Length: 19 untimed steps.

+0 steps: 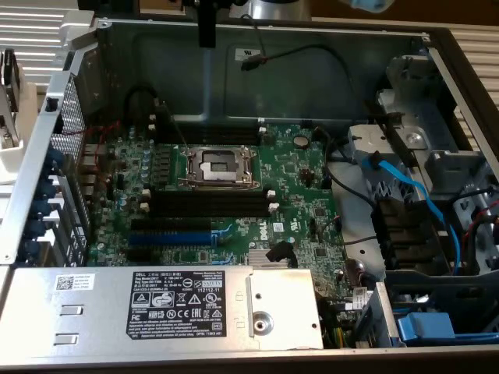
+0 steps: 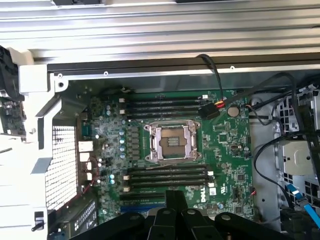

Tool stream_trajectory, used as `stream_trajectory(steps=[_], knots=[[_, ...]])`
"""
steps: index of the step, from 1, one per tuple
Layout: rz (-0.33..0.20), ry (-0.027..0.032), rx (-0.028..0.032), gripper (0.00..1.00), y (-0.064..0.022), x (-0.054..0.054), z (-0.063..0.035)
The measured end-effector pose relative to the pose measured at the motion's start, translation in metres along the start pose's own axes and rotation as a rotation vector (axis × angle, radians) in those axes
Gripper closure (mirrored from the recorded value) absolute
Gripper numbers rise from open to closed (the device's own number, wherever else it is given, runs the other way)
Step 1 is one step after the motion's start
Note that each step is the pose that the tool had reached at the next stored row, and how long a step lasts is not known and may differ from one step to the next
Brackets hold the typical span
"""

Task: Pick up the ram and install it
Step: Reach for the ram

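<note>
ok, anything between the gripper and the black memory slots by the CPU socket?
Nothing visible. The near slots, next to the gripper in the wrist view, lie bare beside the CPU socket. At one end of the far slots a black cable connector shows; whether it overhangs them I cannot tell.

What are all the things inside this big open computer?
case: one, grey metal, open, around everything
circuit board: one, green, on the case floor
chip socket: one, silver, middle of the board
long slots: two groups, black, one on each side of the socket
blue slot: one, blue, near the power box
power box: one, silver with a black label, at the near edge in the exterior view
round battery: one, silver, on the board
blue cables: a few, blue, at the exterior view's right
black cable: one, black, running to the board by the battery
gripper: one, black, shut, above the board
</note>
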<state>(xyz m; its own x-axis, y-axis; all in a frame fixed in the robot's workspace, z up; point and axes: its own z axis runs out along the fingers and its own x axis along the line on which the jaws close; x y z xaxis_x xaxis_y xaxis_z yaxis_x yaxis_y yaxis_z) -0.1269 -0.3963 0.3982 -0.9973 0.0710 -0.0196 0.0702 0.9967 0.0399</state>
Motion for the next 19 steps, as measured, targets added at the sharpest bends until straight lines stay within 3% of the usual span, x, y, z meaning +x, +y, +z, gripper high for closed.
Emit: stream_trajectory(steps=[6,10,14,19], knots=[[-0.001,-0.0015,0.0229,0.90,0.0035,0.012,-0.0044],[-0.001,-0.0025,0.0329,0.90,0.0049,0.021,-0.0055],[-0.001,-0.0030,0.0397,0.90,0.0054,0.032,-0.0065],[-0.001,-0.0035,0.0423,0.90,0.0044,0.050,-0.0071]])
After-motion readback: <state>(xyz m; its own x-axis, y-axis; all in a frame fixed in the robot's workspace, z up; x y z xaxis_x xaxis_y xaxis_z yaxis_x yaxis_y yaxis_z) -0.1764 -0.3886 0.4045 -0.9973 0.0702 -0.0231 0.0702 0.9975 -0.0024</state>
